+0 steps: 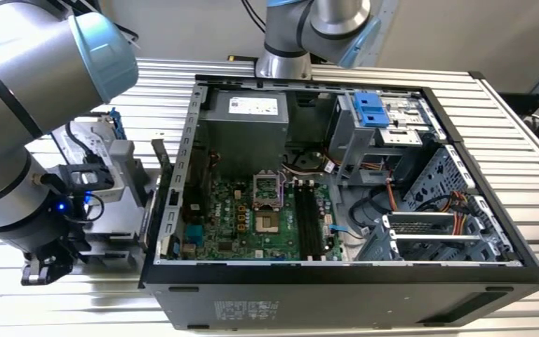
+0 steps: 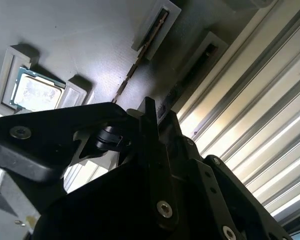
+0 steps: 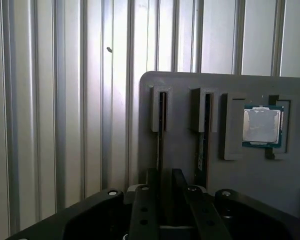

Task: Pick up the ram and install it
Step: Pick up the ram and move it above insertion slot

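You have the ribbed counter [image 1: 518,126] carrying the open case [image 1: 344,284]. Inside it the green board [image 1: 241,221] lies flat, and its black slots [image 1: 309,217] have nothing standing in them, so nothing is installed yet.

Your arm [image 1: 26,91] stands on the exterior view's left, outside the case. It is folded down low, with its wrist close to the counter beside the case wall.

In both wrist views you are looking onto a grey tray [image 3: 190,85] [image 2: 90,40] that lies on the counter.

Two sticks stand on edge in the tray's narrow holders, side by side. The ram [image 3: 161,127] [image 2: 140,55] you want is the one farther from the processor [image 3: 261,126] [image 2: 37,92], and the spare stick [image 3: 204,132] [image 2: 195,65] sits between them.

The ram's long axis runs parallel to the counter's ribs. In the first wrist view that axis leads straight into the middle of your pincer [image 3: 164,176], so you are lined up over the ram's near part with the thin edge facing you.

From these views you cannot tell whether the pincer is clamped on the ram or only poised around it. The ram sits in its holder, not lifted.
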